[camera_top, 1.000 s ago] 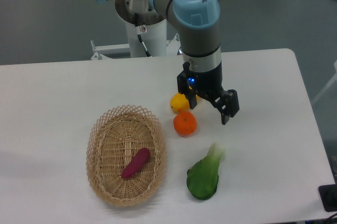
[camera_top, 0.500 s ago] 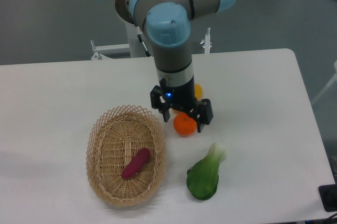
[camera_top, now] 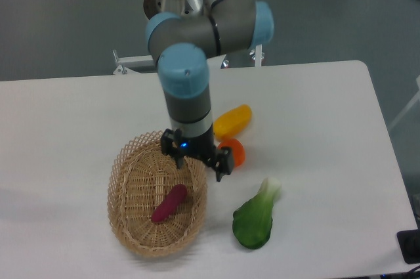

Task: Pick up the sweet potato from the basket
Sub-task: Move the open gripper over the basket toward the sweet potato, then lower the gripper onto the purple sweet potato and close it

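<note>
Near the centre of the frame, the gripper (camera_top: 199,161) hung over the right rim of the basket (camera_top: 122,171), its two fingers spread apart with nothing between them. Lower left of it, the sweet potato (camera_top: 169,203) lay inside the basket on the woven floor, slanted from lower left to upper right, apart from the fingers. Just right of the gripper, the orange (camera_top: 234,151) sat on the white table (camera_top: 328,128), partly hidden behind one finger. Above it lay the yellow-orange oblong fruit (camera_top: 232,121). Toward the lower right rested the green leafy vegetable (camera_top: 256,218), clear of the basket.
</note>
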You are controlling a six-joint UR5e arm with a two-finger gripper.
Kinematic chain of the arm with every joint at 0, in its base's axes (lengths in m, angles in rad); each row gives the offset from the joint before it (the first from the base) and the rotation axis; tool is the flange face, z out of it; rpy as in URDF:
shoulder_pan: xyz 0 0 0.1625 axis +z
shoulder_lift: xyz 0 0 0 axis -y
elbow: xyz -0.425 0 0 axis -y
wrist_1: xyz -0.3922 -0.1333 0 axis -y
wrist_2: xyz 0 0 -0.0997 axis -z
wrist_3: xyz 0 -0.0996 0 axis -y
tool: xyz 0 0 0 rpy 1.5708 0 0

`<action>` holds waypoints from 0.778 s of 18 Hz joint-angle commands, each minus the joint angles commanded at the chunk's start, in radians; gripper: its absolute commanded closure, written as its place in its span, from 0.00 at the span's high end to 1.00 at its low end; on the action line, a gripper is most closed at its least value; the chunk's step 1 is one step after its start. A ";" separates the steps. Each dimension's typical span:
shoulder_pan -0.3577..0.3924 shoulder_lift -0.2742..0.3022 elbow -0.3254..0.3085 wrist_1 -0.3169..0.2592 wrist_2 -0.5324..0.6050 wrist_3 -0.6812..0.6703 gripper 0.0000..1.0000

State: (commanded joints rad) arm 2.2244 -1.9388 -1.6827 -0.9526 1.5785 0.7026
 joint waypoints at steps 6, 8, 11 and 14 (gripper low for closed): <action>-0.021 -0.063 0.000 0.025 -0.005 0.080 1.00; -0.037 -0.077 -0.012 0.031 -0.003 0.077 1.00; -0.052 -0.095 -0.011 0.049 -0.005 0.064 1.00; -0.064 -0.111 -0.014 0.051 -0.005 0.038 1.00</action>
State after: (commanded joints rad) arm 2.1599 -2.0494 -1.6966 -0.9020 1.5739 0.7410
